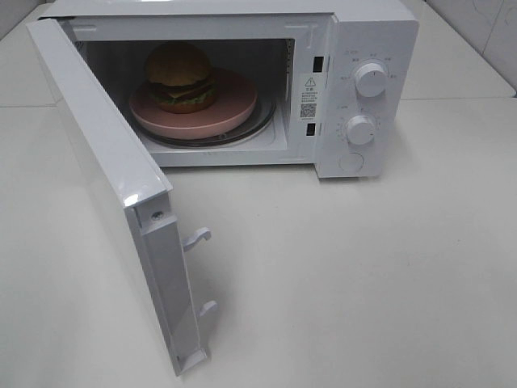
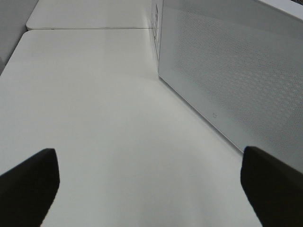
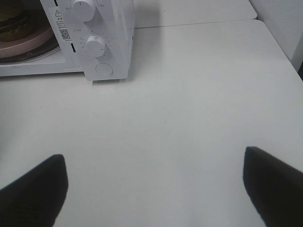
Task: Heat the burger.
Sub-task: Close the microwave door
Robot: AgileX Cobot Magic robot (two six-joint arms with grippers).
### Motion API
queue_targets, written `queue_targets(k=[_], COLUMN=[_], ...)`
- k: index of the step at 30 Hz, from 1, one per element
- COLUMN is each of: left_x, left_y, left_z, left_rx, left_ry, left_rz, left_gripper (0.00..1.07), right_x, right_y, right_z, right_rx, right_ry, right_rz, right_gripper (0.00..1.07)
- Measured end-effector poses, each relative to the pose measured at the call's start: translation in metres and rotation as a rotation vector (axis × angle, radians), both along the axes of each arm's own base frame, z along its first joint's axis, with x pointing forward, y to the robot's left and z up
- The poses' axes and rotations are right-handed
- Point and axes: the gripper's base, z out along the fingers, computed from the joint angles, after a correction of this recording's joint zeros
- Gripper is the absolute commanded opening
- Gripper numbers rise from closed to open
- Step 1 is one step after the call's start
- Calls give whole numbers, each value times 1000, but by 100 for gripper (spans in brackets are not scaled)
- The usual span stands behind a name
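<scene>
Burger (image 1: 179, 77): inside the microwave, on the pink plate, nearer the plate's left-rear part.
Burger direction: it stands upright with the domed bun on top and the layers lying about flat. It is round, so no long side is seen.
Pink plate (image 1: 238, 109): lies on the glass turntable (image 1: 266, 123).
Microwave (image 1: 376, 36): stands on the white table (image 1: 363, 283), two knobs on its right panel.
Door (image 1: 105, 162): swung wide open toward the front left.
Left gripper (image 2: 149, 163): beside the outer face of the door, jaws far apart, holding nothing.
Right gripper (image 3: 154, 161): over bare table, front right of the microwave, jaws far apart, holding nothing.
</scene>
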Motion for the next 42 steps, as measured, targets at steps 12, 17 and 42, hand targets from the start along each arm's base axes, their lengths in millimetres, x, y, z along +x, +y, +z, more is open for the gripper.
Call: queue_targets(k=[12, 17, 42], left_x=[0, 0, 8], left_y=[0, 0, 0], left_z=[0, 0, 2], left_rx=[0, 0, -9], left_ry=[0, 0, 42], left_rz=[0, 0, -4], left_gripper=[95, 95, 95], right_x=[0, 0, 0], right_y=[0, 0, 0], right_z=[0, 0, 0], right_rx=[-2, -2, -4], right_ry=[0, 0, 0], right_rz=[1, 1, 2], right_gripper=[62, 51, 47])
